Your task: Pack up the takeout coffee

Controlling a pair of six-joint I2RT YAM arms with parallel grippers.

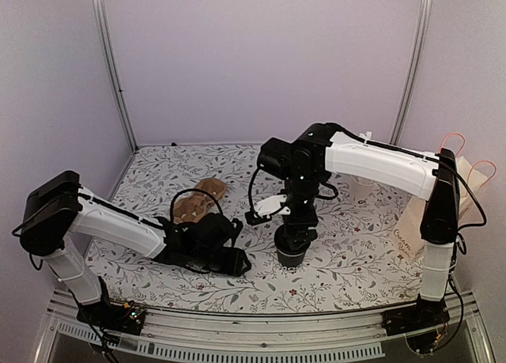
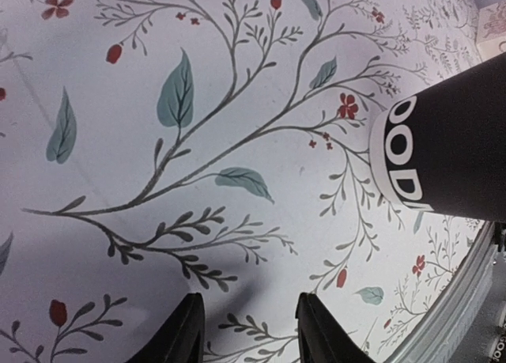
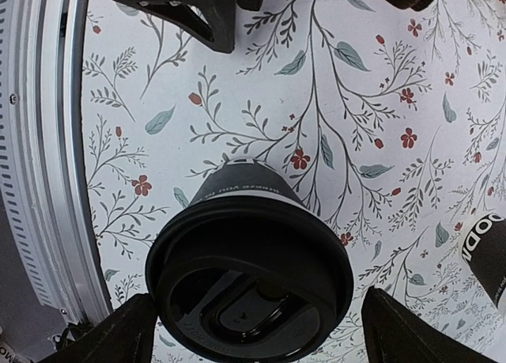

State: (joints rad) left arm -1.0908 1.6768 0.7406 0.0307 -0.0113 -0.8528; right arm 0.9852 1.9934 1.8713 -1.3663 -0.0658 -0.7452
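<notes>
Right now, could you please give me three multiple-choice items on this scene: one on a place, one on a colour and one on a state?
1. Where does the takeout coffee stand?
A. In the brown carrier.
B. On the table, between the right gripper's fingers.
C. Inside the paper bag.

2. What colour is its lid?
A. White.
B. Red.
C. Black.

3. How is the left gripper?
A. Open, with nothing between its fingers.
B. Shut on the takeout coffee.
C. Holding the paper bag.

Answers:
1 B: the right wrist view shows one finger on each side of the lid.
2 C: seen from above, the lid is plainly black.
3 A: the left wrist view shows only table between the parted fingers.
</notes>
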